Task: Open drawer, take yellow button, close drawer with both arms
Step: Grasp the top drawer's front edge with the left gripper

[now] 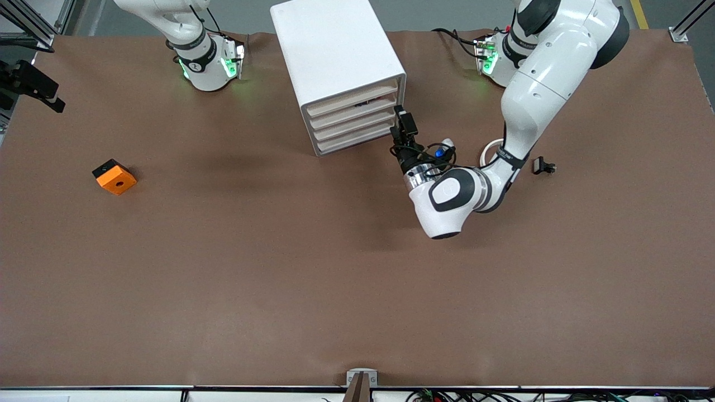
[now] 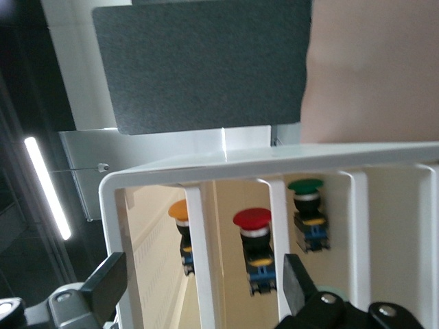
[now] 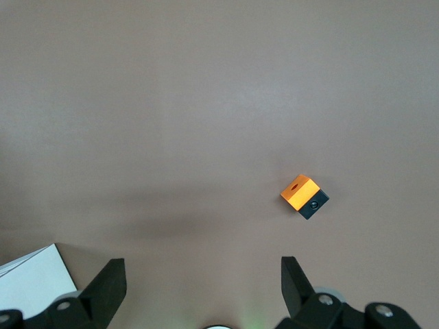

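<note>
while the left claw [image 1: 400,118] sits at the corner of the cabinet [image 1: 335,61] by the drawer fronts, at the left arm's end of the stack, its jaws are spread fully apart and hold nothing. in the left wrist view its fingers [image 2: 296,281] straddle the white frame and the slats, and three push buttons show in the gaps: one with an orange cap [image 2: 180,210], one red [image 2: 252,218] and one green [image 2: 305,186]; which drawer each lies in i cannot tell. the drawer [image 1: 353,95], topmost of four, looks shut or nearly so in the front view. to do this step well, i judge the claw should settle on the top slat's edge alone, square to the front, then close and pull straight out along the drawer's own line, so the light cabinet does not slide or twist on the surface [image 1: 335,279]. the slats lie close together, so catching the second one is the likely slip. the right claw [image 3: 199,288] waits, wide open and empty, up near its base at the right arm's end; it could brace the cabinet. an orange block [image 1: 114,176] lies well apart toward the right arm's end, and a small black clip [image 1: 542,166] with a white ring [image 1: 489,151] lies beside the left arm, none of it in the pull path.
</note>
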You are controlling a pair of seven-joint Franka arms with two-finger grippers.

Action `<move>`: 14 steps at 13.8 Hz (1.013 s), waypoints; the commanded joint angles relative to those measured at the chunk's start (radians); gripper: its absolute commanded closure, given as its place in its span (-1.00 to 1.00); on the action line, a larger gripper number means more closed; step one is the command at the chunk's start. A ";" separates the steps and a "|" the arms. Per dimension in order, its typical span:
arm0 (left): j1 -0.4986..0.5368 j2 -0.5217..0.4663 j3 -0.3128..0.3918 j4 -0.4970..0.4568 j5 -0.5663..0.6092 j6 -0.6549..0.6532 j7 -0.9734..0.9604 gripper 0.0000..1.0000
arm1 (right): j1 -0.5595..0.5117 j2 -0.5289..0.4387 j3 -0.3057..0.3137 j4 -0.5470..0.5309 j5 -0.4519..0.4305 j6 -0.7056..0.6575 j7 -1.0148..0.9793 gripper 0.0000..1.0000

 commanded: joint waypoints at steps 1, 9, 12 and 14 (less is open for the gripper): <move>-0.005 0.011 -0.004 -0.014 -0.018 -0.027 -0.050 -0.76 | -0.002 0.004 0.001 0.008 0.002 -0.001 0.007 -1.00; -0.048 0.000 -0.012 -0.040 -0.018 -0.072 -0.050 -0.15 | 0.000 0.004 0.001 0.008 0.005 -0.001 0.016 -1.00; -0.062 0.000 -0.015 -0.042 -0.018 -0.072 -0.050 -0.15 | 0.000 0.004 0.001 0.009 0.005 -0.008 0.016 -1.00; -0.077 0.000 -0.013 -0.049 -0.018 -0.073 -0.050 -0.14 | 0.001 0.008 0.001 0.012 0.005 -0.007 0.015 -1.00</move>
